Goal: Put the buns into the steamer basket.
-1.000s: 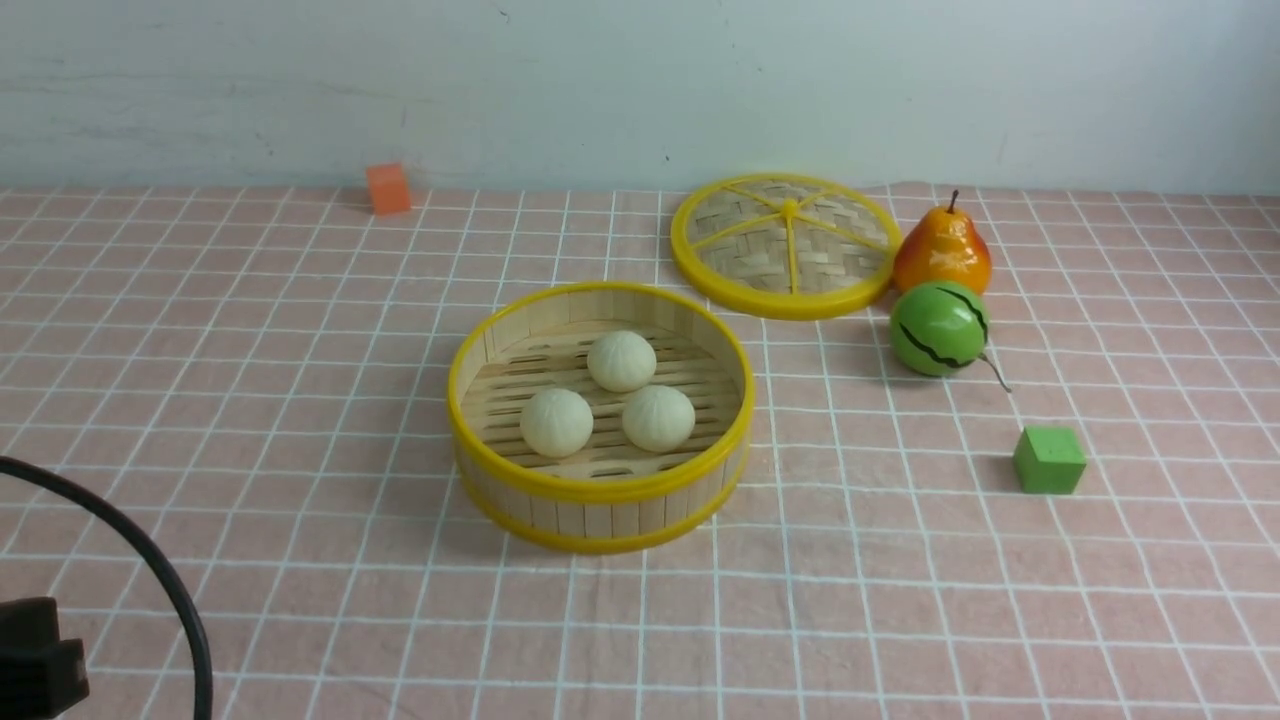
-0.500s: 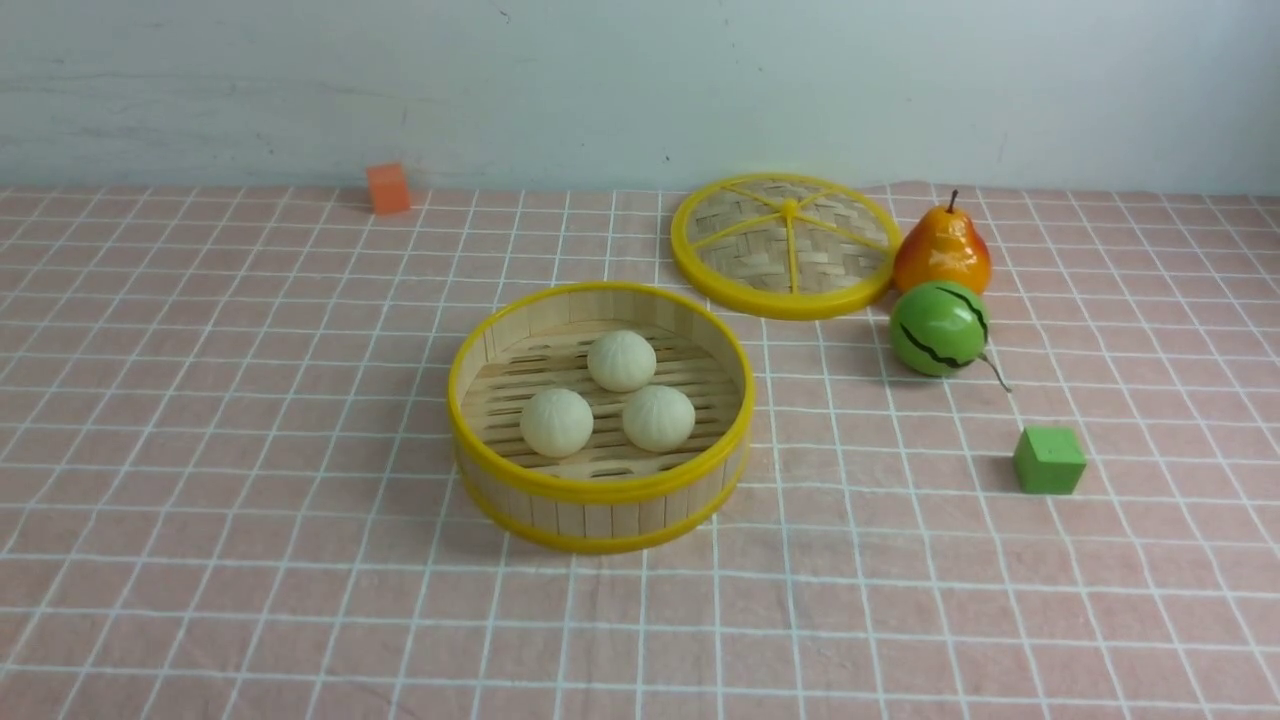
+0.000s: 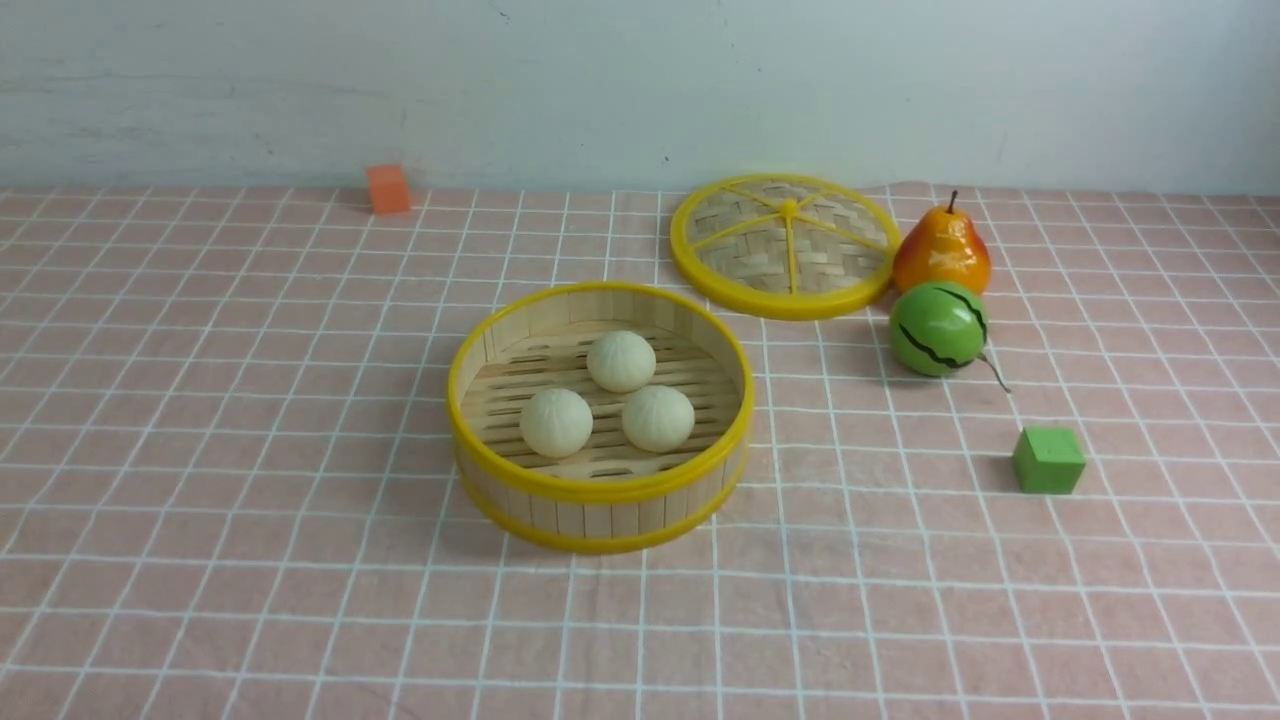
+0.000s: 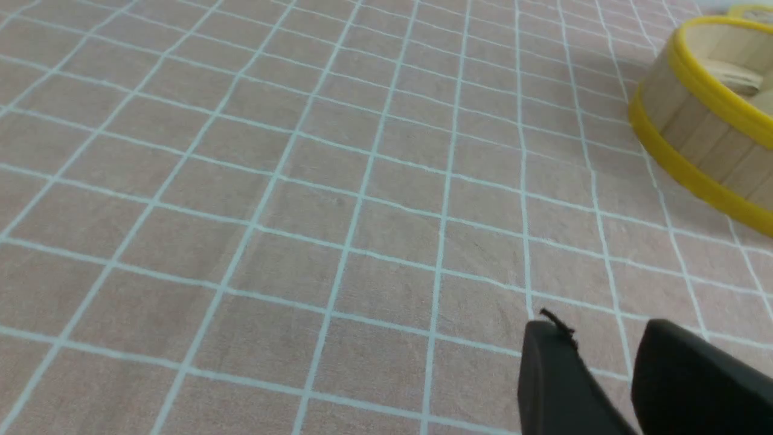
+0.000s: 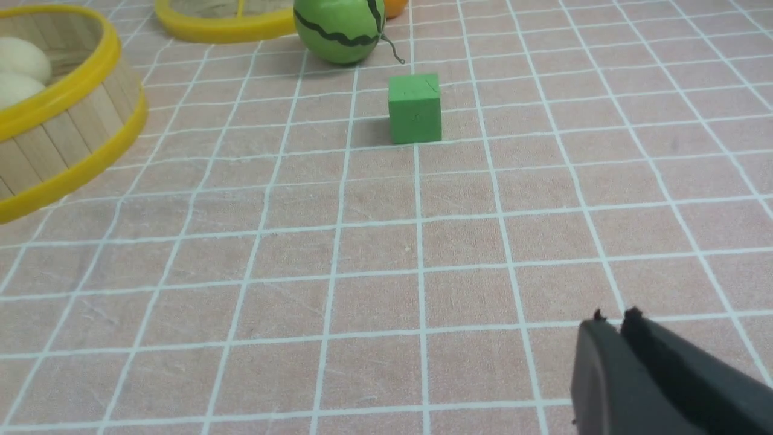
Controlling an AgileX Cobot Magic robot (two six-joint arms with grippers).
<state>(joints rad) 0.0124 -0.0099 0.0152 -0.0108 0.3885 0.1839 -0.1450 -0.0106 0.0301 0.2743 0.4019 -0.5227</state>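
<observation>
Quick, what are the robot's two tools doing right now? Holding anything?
Left tool: open a little, holding nothing.
Right tool: closed, holding nothing.

Bright, even light; soft short shadows fall left of the steamer basket (image 3: 600,490) and green cube (image 3: 1048,460). Near dark jaws look blurred in wrist views.

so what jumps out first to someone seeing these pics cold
The yellow-rimmed steamer basket in the middle of the pink checked cloth, with three buns clustered on its slatted floor. Behind it to the right, the woven lid lies flat beside an orange pear and a green striped ball.
</observation>
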